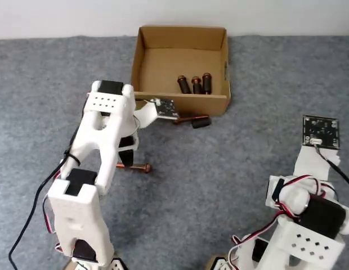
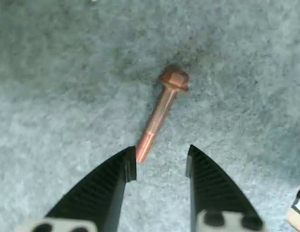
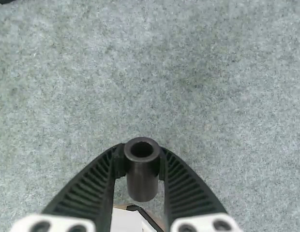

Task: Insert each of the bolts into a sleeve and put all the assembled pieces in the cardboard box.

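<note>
Partly done, by the look of it. At centre-left of the high view a loose copper bolt (image 1: 135,167) lies flat on the grey bench (image 1: 247,185), not yet in any sleeve. The left tool (image 2: 159,162) hangs just over it, jaws spread apart and empty; in the left wrist view the bolt's tip sits right beside one finger (image 2: 127,164), and its hex head points away from the tool.

Upper centre of the high view: the cardboard box (image 1: 180,102) holds three assembled pieces (image 1: 195,84) standing close together near its right wall, so those count as finished. Just outside the box's front wall lies another loose copper bolt, with a separate dark sleeve beside it. They are not assembled, and neither is boxed.

Lower right of the high view is the right arm (image 1: 309,219). In its wrist view the right tool (image 3: 140,154) is clamped on a black sleeve (image 3: 141,181), open bore facing the camera, held above the bench.

Left to do, as I judge it: pick up the bolt, fit it into the held sleeve, then box that piece, and fit the other loose bolt into the loose sleeve and box it too.
</note>
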`<state>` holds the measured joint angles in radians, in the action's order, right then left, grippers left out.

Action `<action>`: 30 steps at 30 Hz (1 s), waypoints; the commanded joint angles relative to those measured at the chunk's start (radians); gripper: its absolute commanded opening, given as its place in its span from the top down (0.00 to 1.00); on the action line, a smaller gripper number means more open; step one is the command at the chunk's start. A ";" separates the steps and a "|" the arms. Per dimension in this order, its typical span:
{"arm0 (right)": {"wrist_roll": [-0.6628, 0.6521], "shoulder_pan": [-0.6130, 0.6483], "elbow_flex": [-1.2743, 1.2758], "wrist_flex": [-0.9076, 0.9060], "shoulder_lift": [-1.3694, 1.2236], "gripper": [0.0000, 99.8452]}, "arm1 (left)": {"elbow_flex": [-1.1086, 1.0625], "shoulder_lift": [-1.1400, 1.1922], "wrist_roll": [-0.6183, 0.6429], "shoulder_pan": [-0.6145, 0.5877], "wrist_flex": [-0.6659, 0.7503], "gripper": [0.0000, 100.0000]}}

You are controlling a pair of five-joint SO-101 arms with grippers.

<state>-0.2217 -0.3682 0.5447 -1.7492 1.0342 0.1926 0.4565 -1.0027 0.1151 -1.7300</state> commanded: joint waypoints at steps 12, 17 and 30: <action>0.002 -0.012 -0.008 -0.027 0.010 0.99 | 0.045 0.144 -0.011 0.072 0.121 0.83; 0.002 -0.012 -0.008 -0.024 0.010 0.99 | 0.045 0.183 -0.008 0.086 0.160 0.83; 0.002 -0.008 -0.009 -0.019 0.010 0.99 | 0.047 0.219 0.021 0.118 0.064 0.99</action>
<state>-0.2217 -0.3682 0.5447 -1.7492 1.0342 0.2279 0.6943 -1.0042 0.2163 -1.6226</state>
